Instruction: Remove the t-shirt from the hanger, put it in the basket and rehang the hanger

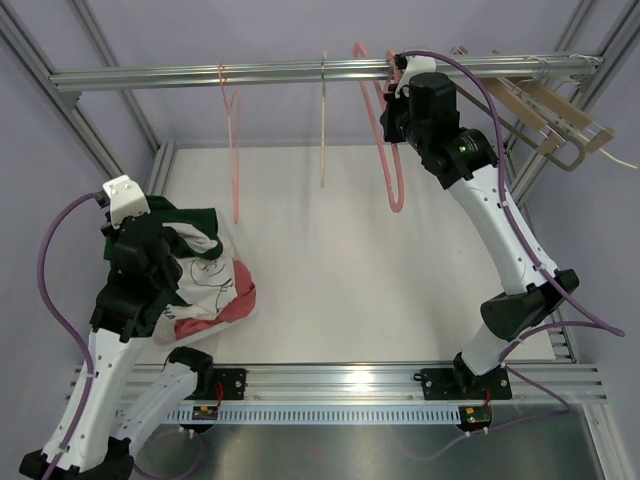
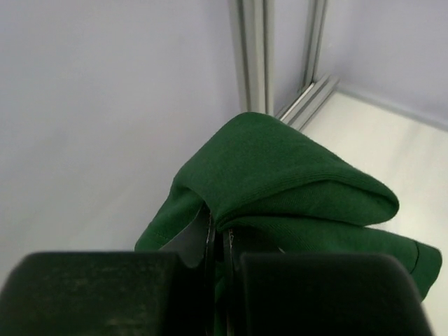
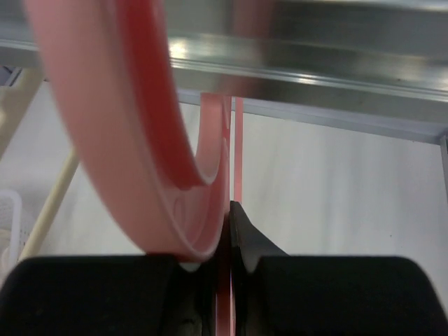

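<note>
Over the table's [image 1: 350, 260] left side the t-shirt [image 1: 205, 275] hung clear of the hanger [image 3: 119, 126], left gripper [image 2: 221, 238] pinched on its green cloth, right gripper [image 3: 227, 213] pinched on the bare hanger, so job looked abt done.

white worktop [image 1: 350, 270], matte, evenly lit. pale lilac walls [image 1: 280, 30] on three sides. aluminium crossbar [image 1: 200, 75] spans the top; slanted frame posts [image 1: 60, 90] at corners. slotted aluminium rail [image 1: 340, 378] along near edge, soft glare on it.
</note>
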Robot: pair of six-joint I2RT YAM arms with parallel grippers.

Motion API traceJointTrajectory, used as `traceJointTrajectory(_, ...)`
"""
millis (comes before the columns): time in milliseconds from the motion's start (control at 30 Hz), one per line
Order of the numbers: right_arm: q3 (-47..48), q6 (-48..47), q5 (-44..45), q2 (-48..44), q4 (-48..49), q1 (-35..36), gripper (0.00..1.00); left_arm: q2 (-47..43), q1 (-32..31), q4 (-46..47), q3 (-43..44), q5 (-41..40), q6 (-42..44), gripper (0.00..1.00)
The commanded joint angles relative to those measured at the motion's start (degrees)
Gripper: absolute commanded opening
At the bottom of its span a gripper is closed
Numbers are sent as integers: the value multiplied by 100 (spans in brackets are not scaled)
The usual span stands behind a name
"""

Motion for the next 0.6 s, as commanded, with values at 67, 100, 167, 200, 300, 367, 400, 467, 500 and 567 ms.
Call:
traceJointTrajectory(67, -288, 148, -19, -115, 363, -156, 0, 64, 397, -492, -136, 668, -995, 0)
traceJointTrajectory(100, -315, 174, -19, -158, 424, -156, 0, 108, 528, -493, -232, 739, -1039, 0)
traceJointTrajectory(167, -377, 201, -36, -185, 486, -199, 0, 249, 704, -511, -338, 1106, -1241, 0)
traceJointTrajectory(200, -350, 227, -89, -168, 460, -217, 0, 275, 914, -511, -426, 1248, -1311, 0)
traceJointTrajectory(300, -289, 236, -98, -176, 469, -287, 0, 293, 1153, -598, -497, 1864, -1496, 0)
traceJointTrajectory(367, -210, 271, -150, -168, 477, -331, 0, 275, 1171, -721, -541, 2057, -1592, 4)
traceJointTrajectory(400, -149, 332, -212, -133, 434, -340, 0, 267, 1171, -756, -576, 2110, -1610, 7)
traceJointTrajectory(467, 19, 394, -273, -106, 363, -349, 0, 267, 1171, -827, -698, 2277, -1786, 22)
traceJointTrajectory(500, -7, 481, -335, -141, 389, -358, 0, 275, 1180, -827, -743, 2374, -1838, 26)
traceJointTrajectory(567, -340, 552, -370, -237, 573, -349, 0, 266, 1189, -818, -804, 2515, -1962, 34)
